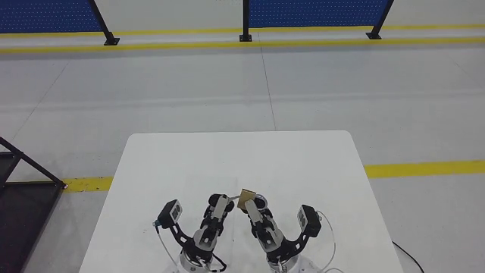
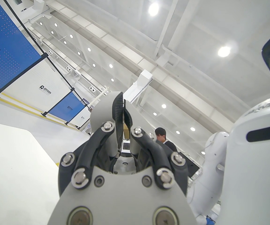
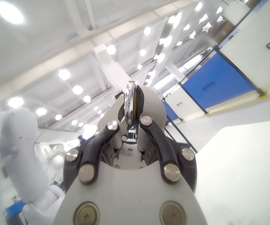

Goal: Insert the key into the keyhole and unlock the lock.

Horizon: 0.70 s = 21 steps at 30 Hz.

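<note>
Table (image 1: 318,159) front edge, two grippers raised, lock (image 1: 248,195) between.
Right gripper (image 3: 132,95) clamps the brass lock by its flat sides; heavy, rigid, slick. Left gripper (image 2: 122,105) pinched closed, perhaps on the small key; I cannot tell.

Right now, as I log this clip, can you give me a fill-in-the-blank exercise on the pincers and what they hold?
1. The right pincer is shut on a brass ____.
2. The left pincer has its two fingers pressed ____.
3. Both pincers are over a table whose top is coloured ____.
4. The floor line beside the table is painted ____.

Missing words: padlock; together; white; yellow.
</note>
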Tool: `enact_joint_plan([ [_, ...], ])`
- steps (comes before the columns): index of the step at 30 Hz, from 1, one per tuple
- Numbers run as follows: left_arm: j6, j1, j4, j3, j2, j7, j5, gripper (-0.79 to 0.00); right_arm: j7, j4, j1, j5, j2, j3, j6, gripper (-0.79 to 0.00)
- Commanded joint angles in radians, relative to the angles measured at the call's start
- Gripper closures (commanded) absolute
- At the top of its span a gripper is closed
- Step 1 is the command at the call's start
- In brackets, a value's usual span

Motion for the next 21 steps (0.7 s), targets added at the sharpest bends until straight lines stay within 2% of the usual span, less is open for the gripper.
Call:
enact_joint_plan([
  [1, -0.011, 0.005, -0.003, -0.016, 0.002, -0.002, 0.0, 0.0, 0.0, 0.0, 0.0, 0.0, 0.0, 0.0, 0.0, 0.0],
  [5, -0.06, 0.025, -0.013, -0.058, 0.013, -0.037, -0.015, 0.0, 0.0, 0.0, 0.0, 0.0, 0.0, 0.0, 0.0, 0.0],
  [12, -0.06, 0.059, -0.069, -0.107, 0.056, -0.229, -0.114, 0.0, 0.0, 0.0, 0.0, 0.0, 0.0, 0.0, 0.0, 0.0],
  [21, -0.06, 0.067, -0.089, -0.147, 0.084, -0.344, -0.188, 0.0, 0.0, 0.0, 0.0, 0.0, 0.0, 0.0, 0.0, 0.0],
])
